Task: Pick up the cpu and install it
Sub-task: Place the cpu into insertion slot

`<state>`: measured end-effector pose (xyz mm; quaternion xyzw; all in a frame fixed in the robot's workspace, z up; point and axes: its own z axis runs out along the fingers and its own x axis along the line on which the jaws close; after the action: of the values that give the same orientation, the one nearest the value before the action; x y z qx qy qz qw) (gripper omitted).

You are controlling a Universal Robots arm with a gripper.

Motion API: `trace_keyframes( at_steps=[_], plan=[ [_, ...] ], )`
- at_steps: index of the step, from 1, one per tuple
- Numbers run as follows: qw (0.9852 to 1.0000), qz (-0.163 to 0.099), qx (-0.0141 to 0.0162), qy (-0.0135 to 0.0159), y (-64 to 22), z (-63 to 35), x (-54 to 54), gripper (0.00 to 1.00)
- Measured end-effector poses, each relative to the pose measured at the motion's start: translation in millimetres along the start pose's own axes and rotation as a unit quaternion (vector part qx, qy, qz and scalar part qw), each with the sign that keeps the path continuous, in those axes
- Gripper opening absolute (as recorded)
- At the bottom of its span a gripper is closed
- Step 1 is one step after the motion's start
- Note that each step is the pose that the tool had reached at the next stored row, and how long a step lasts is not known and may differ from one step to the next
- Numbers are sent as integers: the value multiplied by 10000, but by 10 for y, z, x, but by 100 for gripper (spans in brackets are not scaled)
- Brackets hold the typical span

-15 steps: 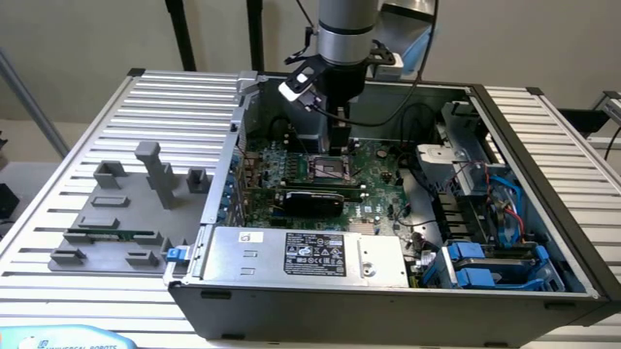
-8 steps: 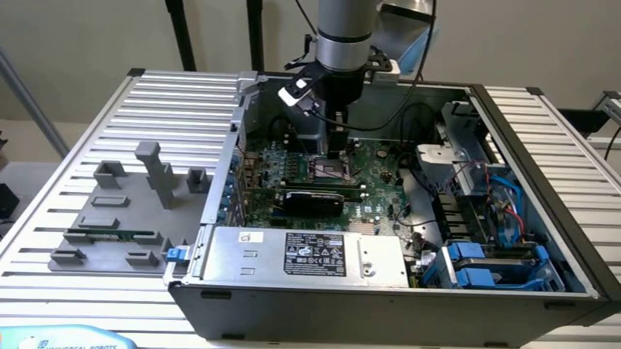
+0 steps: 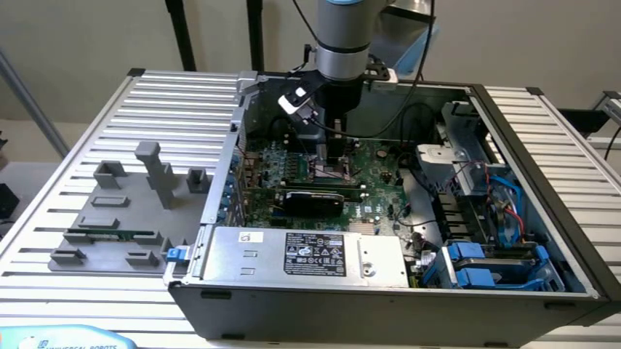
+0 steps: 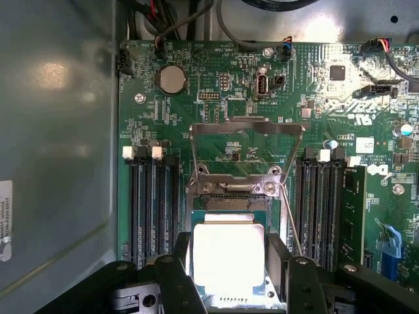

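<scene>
as end effector [image 4: 229, 273] grips cpu [image 4: 228, 252], computer case [image 3: 388, 309] on slatted table [image 3: 179, 94]

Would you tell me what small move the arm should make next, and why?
Probably a slight, straight lowering: the gripper holds the cpu over the socket, whose load plate stands open, and I cannot tell that it is seated yet.

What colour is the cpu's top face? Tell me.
Shiny silver-grey; the cpu shows best in the wrist view.

The arm [image 3: 342, 36] hangs vertical, wrist pointing straight down. The gripper [image 4: 229, 248] has its 2 jaws pressed against opposite edges of the cpu [image 4: 228, 265].
</scene>
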<state>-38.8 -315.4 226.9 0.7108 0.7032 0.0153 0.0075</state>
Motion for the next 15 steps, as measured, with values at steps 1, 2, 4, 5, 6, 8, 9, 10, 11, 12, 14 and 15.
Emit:
trace_keyframes(
  at_steps=[1,2,4,5,6,8,9,10,11,12,14,15],
  plan=[
    [10000,0,0,-1,-1,18,0,55],
    [10000,0,0,-3,-1,37,0,55],
    [10000,0,0,-10,-2,72,-1,55],
    [10000,0,-1,-14,-3,91,-1,55],
    [10000,0,0,-19,-4,108,-1,55],
    [10000,-1,0,-32,-5,142,-2,55],
    [10000,-1,-1,-38,-5,155,-2,55],
    [10000,-1,-1,-45,-5,166,-2,55],
    [10000,-1,-1,-53,-6,175,-2,55],
    [10000,-2,-1,-62,-6,185,-2,55],
    [10000,-2,-1,-80,-6,200,-2,55],
    [10000,-3,-1,-89,-7,207,-2,55]
  ],
)
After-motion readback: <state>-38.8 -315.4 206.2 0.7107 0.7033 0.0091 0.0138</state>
